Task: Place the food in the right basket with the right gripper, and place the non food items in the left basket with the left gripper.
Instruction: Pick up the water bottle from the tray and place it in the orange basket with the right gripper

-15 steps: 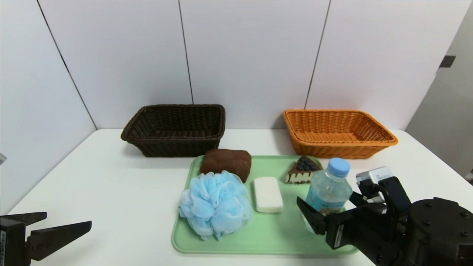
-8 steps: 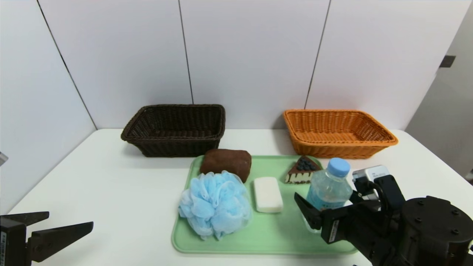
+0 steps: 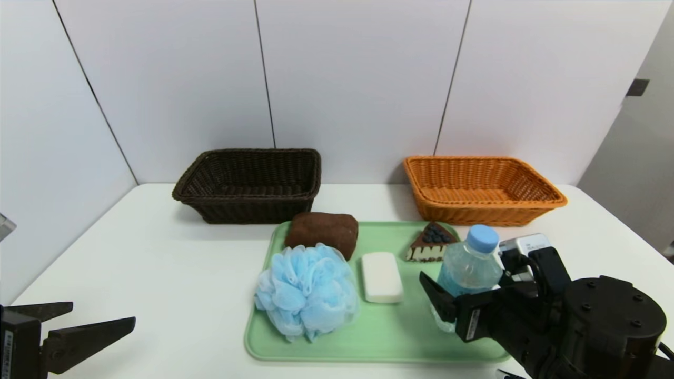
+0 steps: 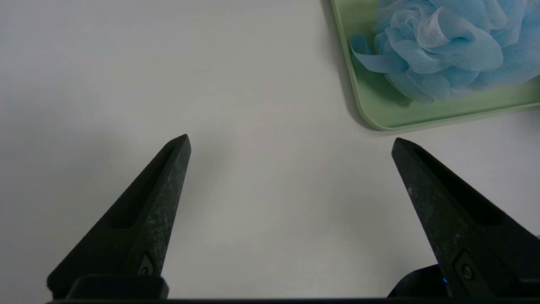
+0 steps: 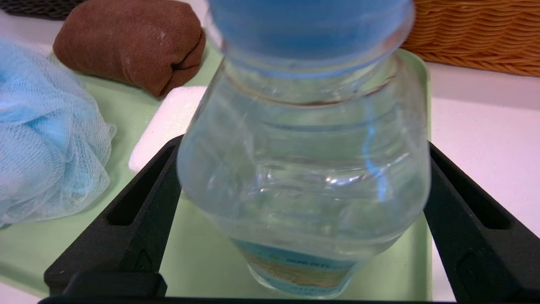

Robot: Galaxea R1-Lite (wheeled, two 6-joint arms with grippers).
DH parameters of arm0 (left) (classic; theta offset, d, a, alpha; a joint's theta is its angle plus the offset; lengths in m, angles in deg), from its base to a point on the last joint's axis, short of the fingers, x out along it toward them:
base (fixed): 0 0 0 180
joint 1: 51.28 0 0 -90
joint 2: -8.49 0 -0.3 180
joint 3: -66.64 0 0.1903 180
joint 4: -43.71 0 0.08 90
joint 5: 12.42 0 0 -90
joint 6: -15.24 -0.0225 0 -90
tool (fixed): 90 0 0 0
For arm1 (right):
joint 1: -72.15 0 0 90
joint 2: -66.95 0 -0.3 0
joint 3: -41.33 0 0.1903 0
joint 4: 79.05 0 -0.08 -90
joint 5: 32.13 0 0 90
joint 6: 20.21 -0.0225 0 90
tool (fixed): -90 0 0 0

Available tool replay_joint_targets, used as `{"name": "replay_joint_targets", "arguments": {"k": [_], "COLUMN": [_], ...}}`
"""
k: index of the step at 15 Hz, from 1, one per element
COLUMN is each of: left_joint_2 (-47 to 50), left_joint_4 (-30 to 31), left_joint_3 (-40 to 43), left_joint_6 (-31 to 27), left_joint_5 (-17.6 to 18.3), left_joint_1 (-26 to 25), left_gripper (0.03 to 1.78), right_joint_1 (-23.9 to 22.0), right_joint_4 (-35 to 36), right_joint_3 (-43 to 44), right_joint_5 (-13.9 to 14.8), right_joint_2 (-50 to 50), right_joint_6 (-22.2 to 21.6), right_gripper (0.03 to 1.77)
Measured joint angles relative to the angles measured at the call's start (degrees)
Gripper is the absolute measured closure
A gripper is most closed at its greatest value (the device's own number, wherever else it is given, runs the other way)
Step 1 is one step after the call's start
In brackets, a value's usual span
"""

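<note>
- While the clear plastic water bottle with the light-blue cap (image 3: 468, 263) is standing upright at the right end of the pale green plastic tray (image 3: 379, 337), the right end effector (image 3: 463, 292) is sitting around its body with both black fingers (image 5: 139, 211) spread wide, not squeezing it.
- On the same tray, the small triangular chocolate cake slice topped with blueberries (image 3: 430, 243) is lying just behind the bottle, with the white rounded soap bar (image 3: 382, 277), the fluffy light-blue mesh bath pouf (image 3: 308, 290) and the dark brown rolled towel (image 3: 322, 231) to its left.
- The orange-tan woven wicker basket (image 3: 482, 189) and the dark brown woven wicker basket (image 3: 250, 184) are resting at the back of the white worktop (image 3: 158, 273).
- The left end effector (image 4: 291, 143) is hanging wide open over bare worktop beside the tray's near left corner, gripping nothing.
</note>
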Motion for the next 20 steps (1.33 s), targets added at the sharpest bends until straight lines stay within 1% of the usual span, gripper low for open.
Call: {"name": "replay_joint_targets", "arguments": {"k": [13, 14, 15, 17, 18, 20], "left_joint_2": [-0.5, -0.5, -0.5, -0.5, -0.5, -0.5], "left_joint_4": [0.0, 0.0, 0.0, 0.0, 0.0, -0.1], "left_joint_3": [0.4, 0.4, 0.4, 0.4, 0.4, 0.5], "left_joint_6": [0.0, 0.0, 0.0, 0.0, 0.0, 0.1], "left_joint_5": [0.1, 0.1, 0.1, 0.2, 0.2, 0.2], "left_joint_1": [0.5, 0.5, 0.6, 0.9, 0.9, 0.9], "left_gripper": [0.12, 0.12, 0.12, 0.12, 0.12, 0.12], "right_joint_1": [0.2, 0.3, 0.3, 0.3, 0.3, 0.3], "right_joint_4": [2.2, 2.2, 2.2, 2.2, 2.2, 2.2], "right_joint_3": [0.3, 0.3, 0.2, -0.1, -0.1, -0.1], "right_joint_5": [-0.2, -0.1, -0.1, -0.1, -0.1, -0.2], "right_joint_2": [-1.2, -1.2, -1.2, -1.2, -1.2, -1.2], "right_joint_6": [0.1, 0.1, 0.0, 0.0, 0.1, 0.1], "right_gripper": [0.09, 0.21, 0.40, 0.70, 0.81, 0.94]}}
